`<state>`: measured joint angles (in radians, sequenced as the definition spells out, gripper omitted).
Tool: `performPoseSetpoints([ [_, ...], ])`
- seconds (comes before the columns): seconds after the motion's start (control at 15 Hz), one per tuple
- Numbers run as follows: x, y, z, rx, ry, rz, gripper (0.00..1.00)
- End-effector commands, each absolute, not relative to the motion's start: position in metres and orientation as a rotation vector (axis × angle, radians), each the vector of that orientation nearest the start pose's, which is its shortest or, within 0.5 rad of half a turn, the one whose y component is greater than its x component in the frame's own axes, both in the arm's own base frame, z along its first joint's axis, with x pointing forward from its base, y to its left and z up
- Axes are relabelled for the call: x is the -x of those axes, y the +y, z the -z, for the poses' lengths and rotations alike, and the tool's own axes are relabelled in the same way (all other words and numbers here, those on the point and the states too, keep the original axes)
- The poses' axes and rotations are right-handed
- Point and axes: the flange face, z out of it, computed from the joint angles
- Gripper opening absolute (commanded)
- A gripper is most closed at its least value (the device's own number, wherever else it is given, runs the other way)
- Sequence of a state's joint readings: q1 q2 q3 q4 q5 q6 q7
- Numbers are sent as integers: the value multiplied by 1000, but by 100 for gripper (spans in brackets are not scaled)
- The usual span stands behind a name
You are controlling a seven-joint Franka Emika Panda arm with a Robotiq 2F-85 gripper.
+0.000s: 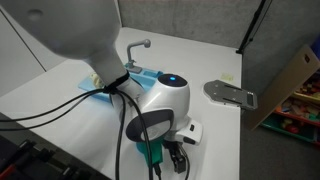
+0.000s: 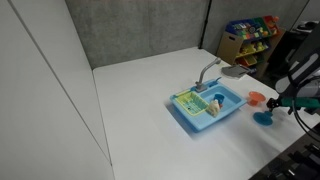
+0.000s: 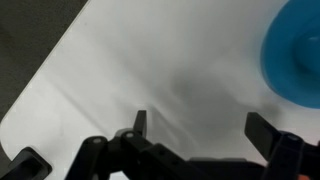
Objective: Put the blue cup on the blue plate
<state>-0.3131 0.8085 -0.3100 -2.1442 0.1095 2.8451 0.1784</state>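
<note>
Wide-spread and empty, the gripper fills the bottom of the wrist view. Its fingers stand well apart over the bare white table and touch nothing. At two o'clock from it lies the blue plate, cut off by the frame edge. In an exterior view, left to right, come the light-blue sink with its grey faucet, then the orange plate, with the blue plate at its six o'clock. I can pick out the blue cup in the sink.

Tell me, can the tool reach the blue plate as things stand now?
Probably yes: the tool is open and empty, and the blue plate lies close beside it on the bare white table, with nothing between them.
</note>
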Motion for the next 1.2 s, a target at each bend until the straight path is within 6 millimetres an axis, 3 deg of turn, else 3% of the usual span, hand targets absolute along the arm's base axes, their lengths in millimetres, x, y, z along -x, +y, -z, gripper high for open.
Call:
performPoseSetpoints([
  [0.0,-420,-328,-29,3033,1347,-150,100],
  [1.13,-421,-303,-26,3083,1263,-133,100],
])
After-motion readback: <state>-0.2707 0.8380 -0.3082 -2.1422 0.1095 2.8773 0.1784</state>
